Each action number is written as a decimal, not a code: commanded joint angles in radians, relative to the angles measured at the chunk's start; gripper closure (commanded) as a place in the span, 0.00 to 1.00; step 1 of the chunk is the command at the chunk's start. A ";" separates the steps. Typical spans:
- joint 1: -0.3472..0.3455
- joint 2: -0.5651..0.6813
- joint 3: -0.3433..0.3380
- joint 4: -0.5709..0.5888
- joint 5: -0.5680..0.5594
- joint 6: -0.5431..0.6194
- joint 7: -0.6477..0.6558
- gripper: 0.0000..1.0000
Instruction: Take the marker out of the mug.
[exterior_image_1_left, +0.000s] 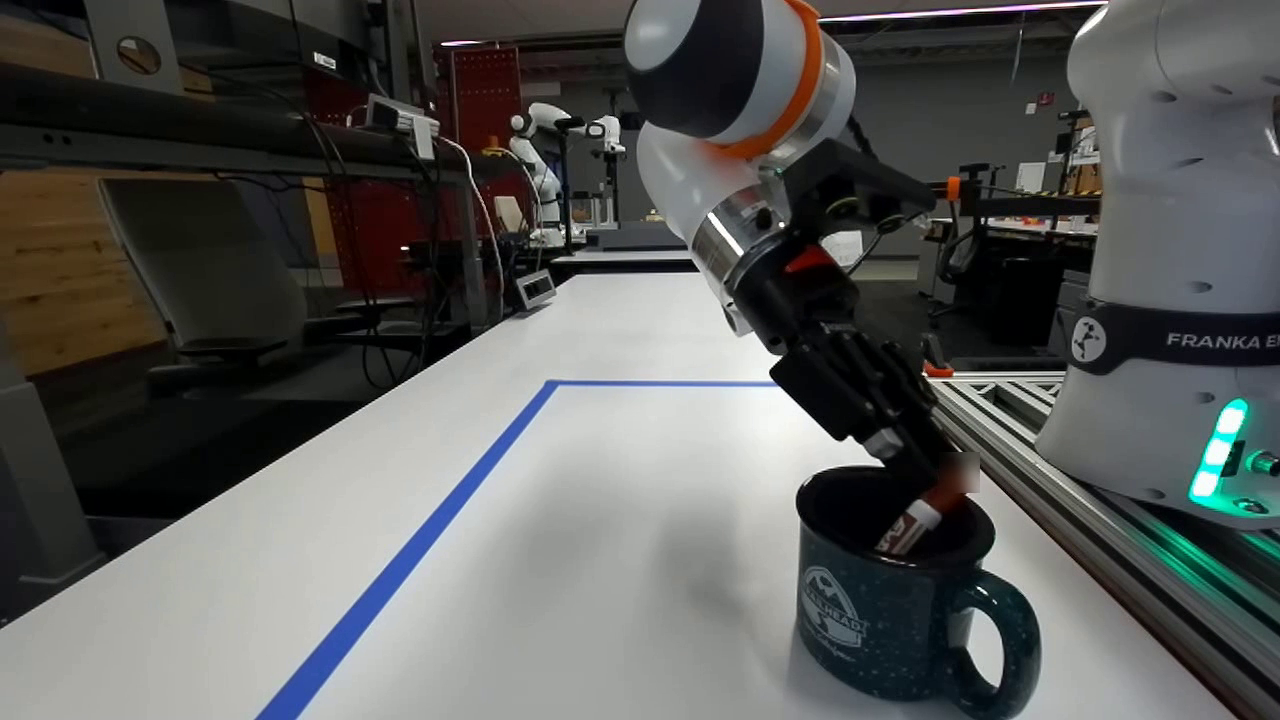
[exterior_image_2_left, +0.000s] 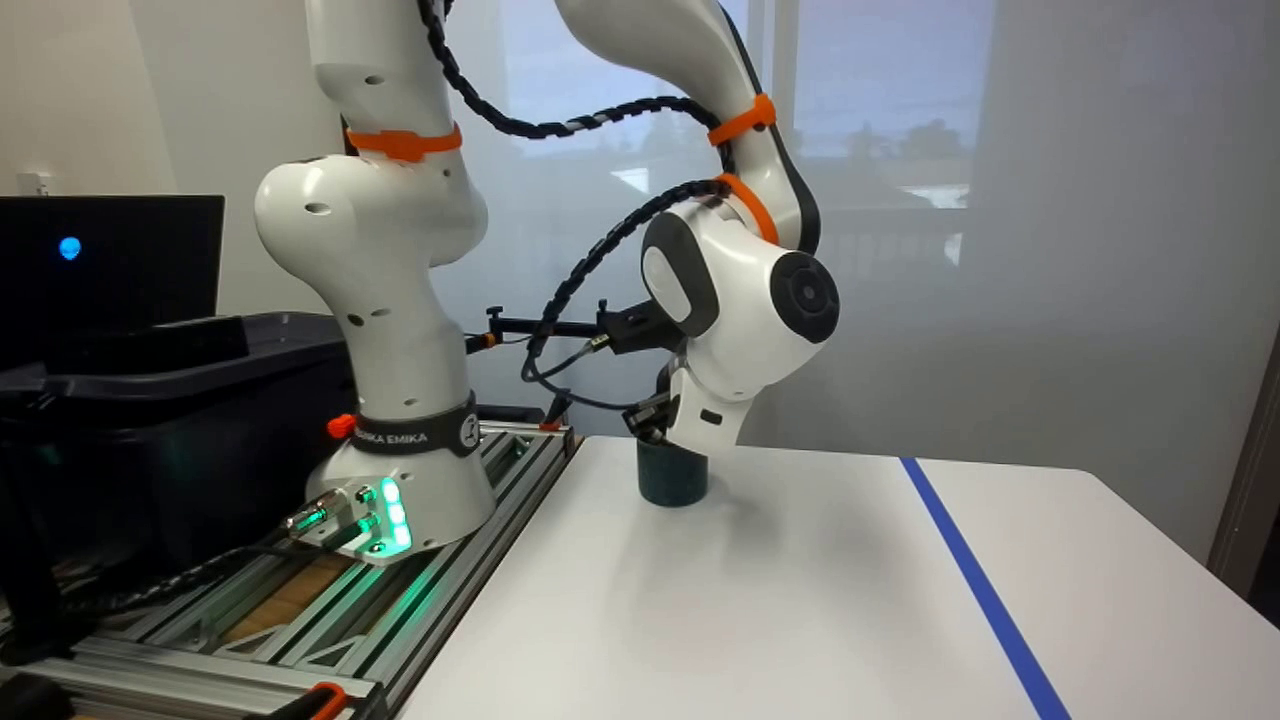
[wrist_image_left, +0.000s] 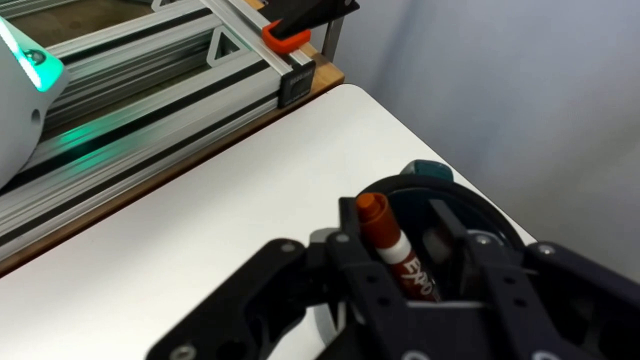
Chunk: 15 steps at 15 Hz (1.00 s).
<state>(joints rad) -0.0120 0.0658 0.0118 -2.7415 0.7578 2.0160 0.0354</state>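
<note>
The dark mug (exterior_image_1_left: 880, 625) stands upright on the white table. It shows in both exterior views (exterior_image_2_left: 672, 475), and its rim in the wrist view (wrist_image_left: 462, 189). The red marker (exterior_image_1_left: 905, 530) leans inside the mug, cap end up at the rim; its lower end is hidden in the mug. My gripper (exterior_image_1_left: 925, 480) points down at a slant into the mug's mouth. In the wrist view the gripper (wrist_image_left: 397, 212) is open, with the marker (wrist_image_left: 395, 245) between its fingers. The marker lies close against the left finger, with a gap to the right finger.
Blue tape lines (exterior_image_1_left: 450, 510) mark the table (exterior_image_1_left: 620, 560). The robot's base (exterior_image_1_left: 1180, 430) and its aluminium rail (wrist_image_left: 165, 110) stand beside the mug. An orange-tipped clamp (wrist_image_left: 287, 40) sits at the rail's end. A table edge runs close behind the mug.
</note>
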 joint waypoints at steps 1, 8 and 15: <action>0.011 -0.002 0.005 -0.007 0.024 -0.008 -0.027 0.58; 0.013 0.010 0.013 -0.004 0.020 -0.025 -0.042 0.56; 0.015 0.020 0.016 0.001 0.010 -0.037 -0.047 0.89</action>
<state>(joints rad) -0.0064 0.0814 0.0285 -2.7422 0.7577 1.9948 0.0051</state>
